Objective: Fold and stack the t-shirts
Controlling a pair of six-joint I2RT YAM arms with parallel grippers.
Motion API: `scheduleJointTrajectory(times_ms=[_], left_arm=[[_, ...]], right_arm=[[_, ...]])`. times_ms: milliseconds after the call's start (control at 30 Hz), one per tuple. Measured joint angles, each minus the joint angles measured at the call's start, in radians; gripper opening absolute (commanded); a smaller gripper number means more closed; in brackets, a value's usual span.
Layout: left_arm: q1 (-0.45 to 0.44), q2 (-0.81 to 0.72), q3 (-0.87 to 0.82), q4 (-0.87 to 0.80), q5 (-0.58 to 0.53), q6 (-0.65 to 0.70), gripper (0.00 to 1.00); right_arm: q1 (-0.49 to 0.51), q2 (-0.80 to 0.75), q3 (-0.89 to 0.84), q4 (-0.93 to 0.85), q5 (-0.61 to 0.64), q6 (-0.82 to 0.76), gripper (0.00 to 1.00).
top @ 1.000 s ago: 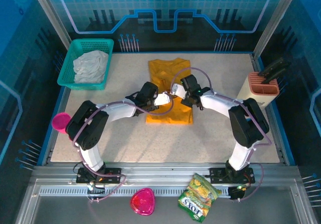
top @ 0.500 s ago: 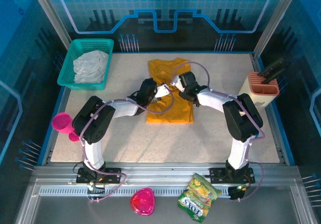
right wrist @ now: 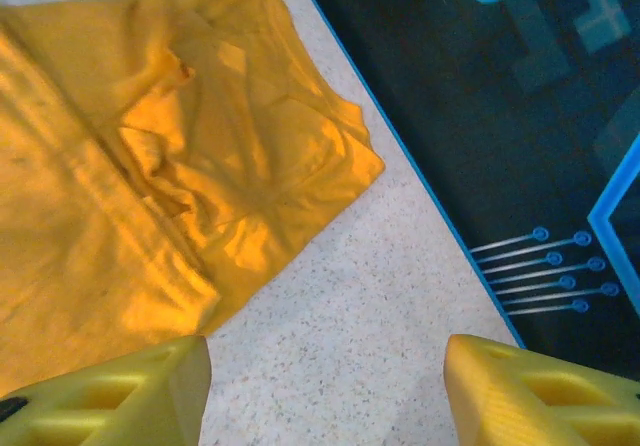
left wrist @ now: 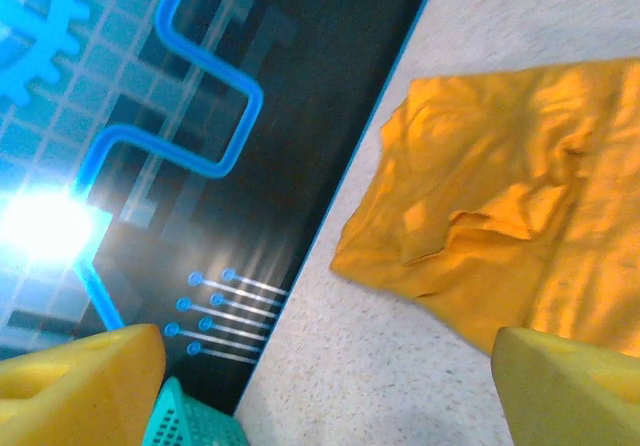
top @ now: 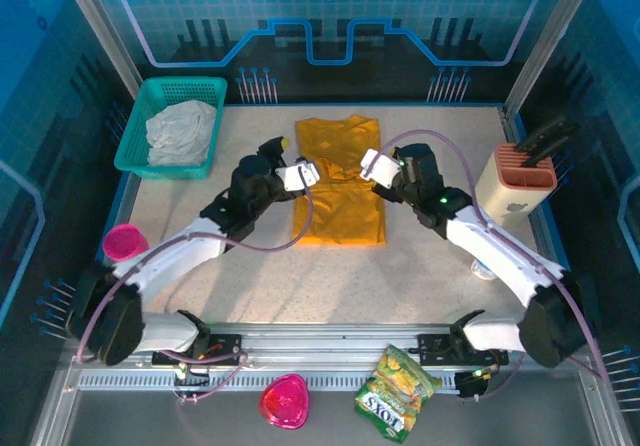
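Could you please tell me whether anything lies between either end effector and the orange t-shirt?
Nothing visible does: the left end effector and right end effector hover open at the side edges of the orange t-shirt, with no object in between.

Either side of the t-shirt [top: 340,181], the left arm [top: 180,251] and right arm [top: 500,251] show white shells, black joints and 1 lilac cable each; left gripper [left wrist: 330,356] and right gripper [right wrist: 327,356] have yellow wedge fingers.

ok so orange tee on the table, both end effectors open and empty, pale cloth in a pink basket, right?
Basket's wrong: top external view shows the pale cloth in a teal basket. Rest holds: orange tee on the table, left end effector and right end effector open, empty.
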Motion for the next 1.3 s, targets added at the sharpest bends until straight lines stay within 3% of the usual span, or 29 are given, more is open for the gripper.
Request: scheduleJointTrajectory(times_ms=[167, 400, 1100, 1300], left_arm=[[-0.026, -0.127, -0.043, -0.249, 0.127, 0.087, 0.87], [-0.119, -0.031, -0.062, -0.479, 0.145, 0.158, 0.84], [-0.118, 0.322, -0.005, -0.502, 0.152, 0.175, 0.79], [-0.1, 0.386, 0.04, -0.536, 0.178, 0.194, 0.68]], right_arm=[[0.003, -0.1, -0.009, -0.224, -0.164, -0.134, 0.66], [0.044, -0.008, -0.018, -0.392, -0.219, -0.209, 0.64], [0.069, 0.413, 0.043, -0.418, -0.219, -0.246, 0.65], [0.068, 0.456, 0.061, -0.418, -0.216, -0.254, 0.62]])
